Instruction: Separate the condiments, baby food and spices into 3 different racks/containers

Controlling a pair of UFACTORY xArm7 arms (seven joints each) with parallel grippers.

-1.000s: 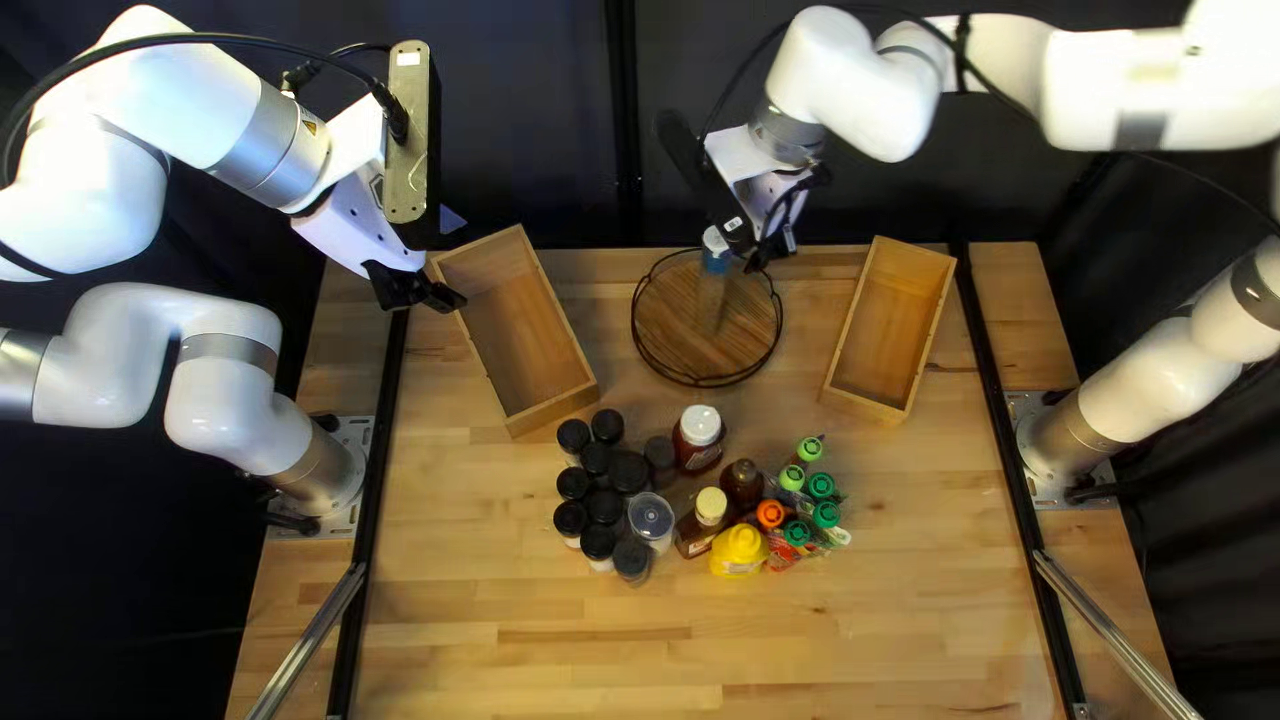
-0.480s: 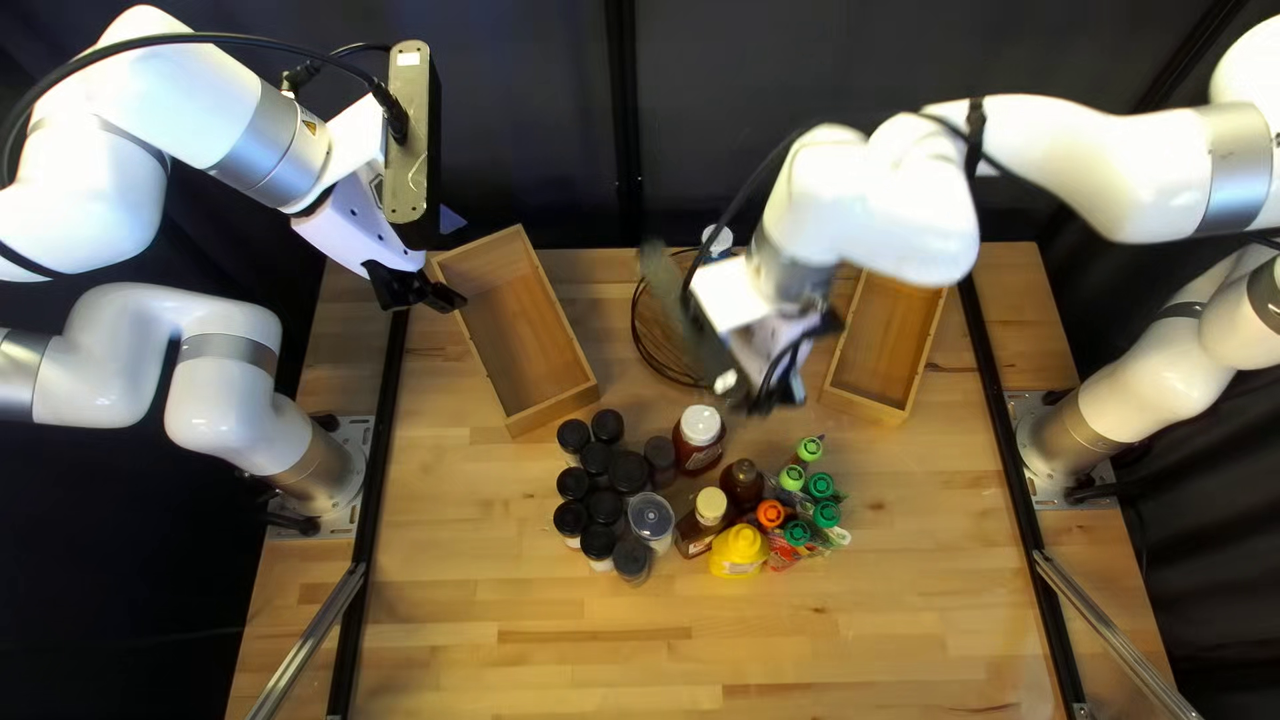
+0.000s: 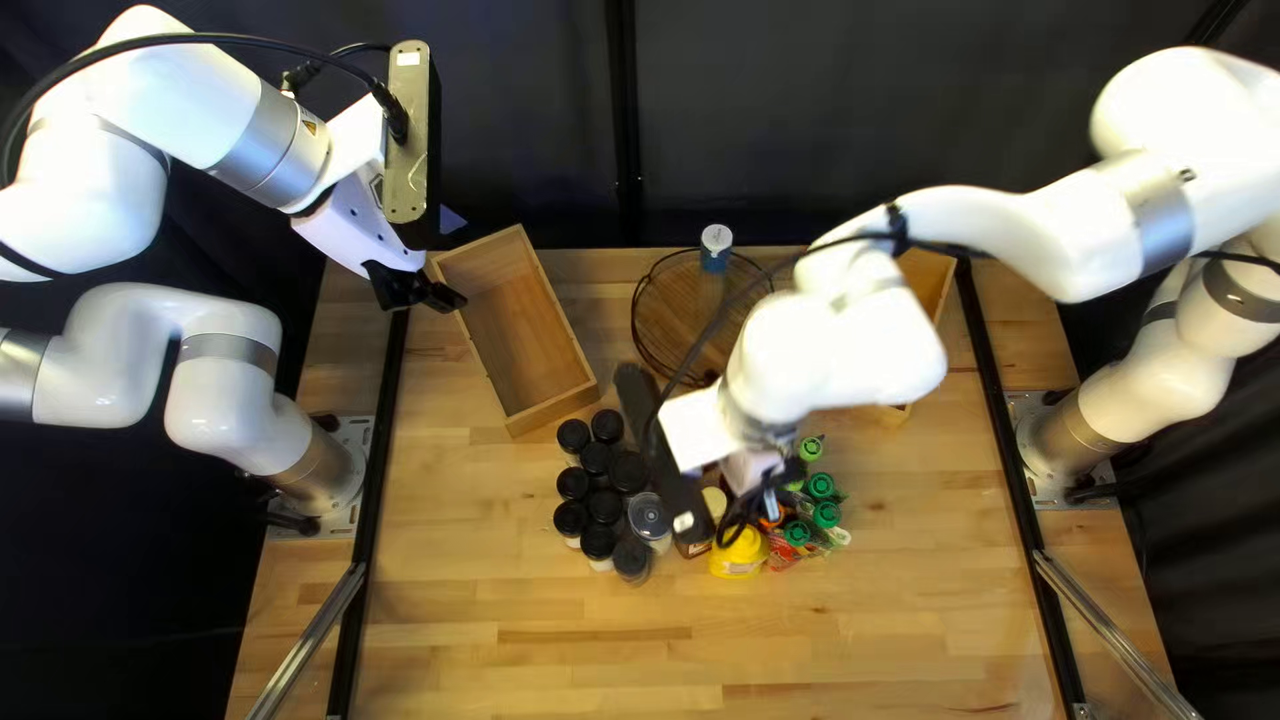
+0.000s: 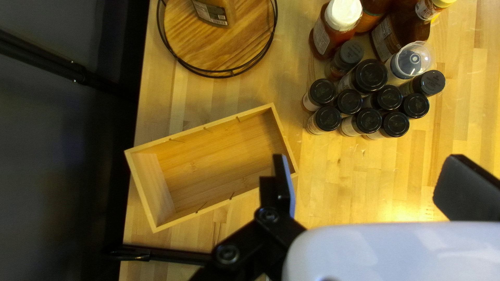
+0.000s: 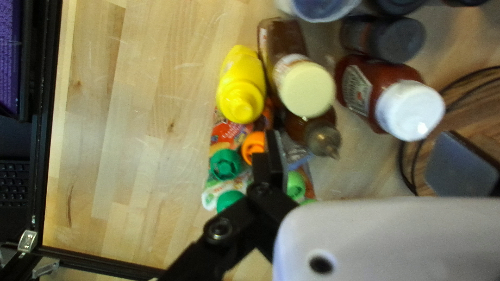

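Observation:
In the top left view my left gripper point(image 3: 416, 287) hangs by the left wooden box point(image 3: 514, 327); my right gripper point(image 3: 747, 500) is over the condiment bottles, mostly hidden by its arm. The left wrist view shows my left gripper point(image 4: 364, 182) open and empty, with black-capped spice jars point(image 4: 369, 120) ahead. In the right wrist view my right gripper point(image 5: 370, 161) stands open, nothing held, above a yellow bottle point(image 5: 240, 86), a cream-capped brown bottle point(image 5: 304, 88), a white-capped red bottle point(image 5: 409, 109) and baby food pouches point(image 5: 229, 130) with green and orange caps.
A round wooden tray point(image 3: 678, 314) with a wire rim stands at the table's far edge, holding a blue-topped bottle point(image 3: 715, 250). The right wooden box point(image 3: 926, 278) is partly covered by my right arm. Black rails point(image 3: 376, 467) run along the table's sides.
My right gripper has left the blue-topped bottle on the round tray and moved toward the near side, over the condiments. My left arm has not moved.

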